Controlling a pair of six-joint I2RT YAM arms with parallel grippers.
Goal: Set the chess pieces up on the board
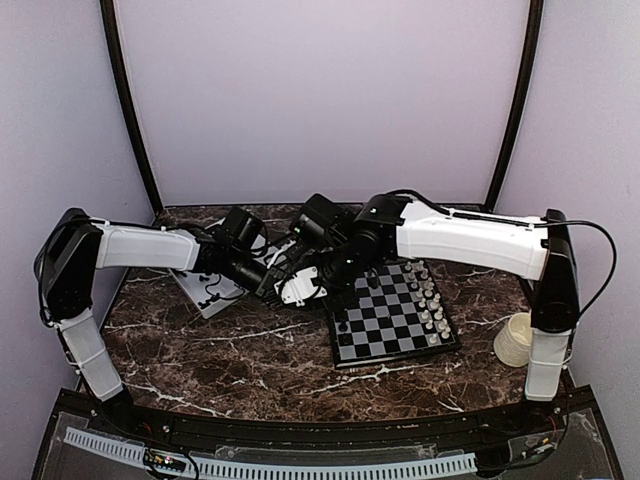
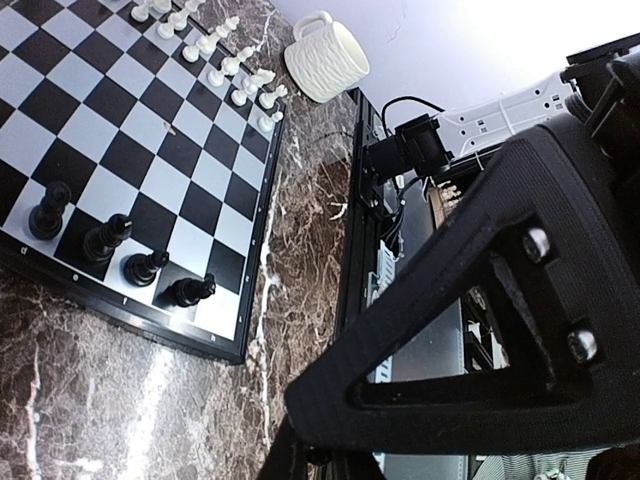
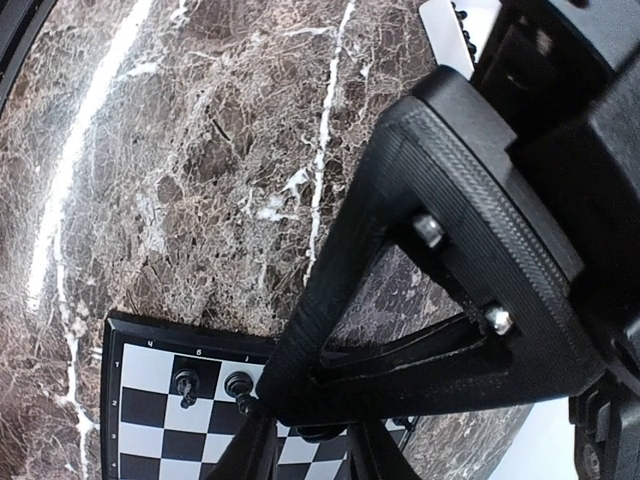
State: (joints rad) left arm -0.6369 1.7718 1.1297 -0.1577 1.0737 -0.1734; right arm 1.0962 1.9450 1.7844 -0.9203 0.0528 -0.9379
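Observation:
The board (image 1: pixel 400 318) lies right of centre, with white chessmen (image 1: pixel 432 305) along its right side and a few black chess pieces (image 1: pixel 374 281) at its far left. The left wrist view shows the board (image 2: pixel 150 130) with several black pieces (image 2: pixel 105 238) in its edge row. My right gripper (image 1: pixel 330 288) hangs over the board's left edge (image 3: pixel 140 335), its fingers closed round a small dark round piece (image 3: pixel 330 436), beside two standing black pieces (image 3: pixel 186 384). My left gripper (image 1: pixel 272 281) hovers over marble left of the board; its fingers (image 2: pixel 300 455) meet at the frame's bottom.
A white tray (image 1: pixel 205 292) lies at the left behind my left arm. A white ribbed cup (image 1: pixel 514 340) stands right of the board and also shows in the left wrist view (image 2: pixel 325 45). The two wrists sit close together. Dark marble table (image 1: pixel 250 350).

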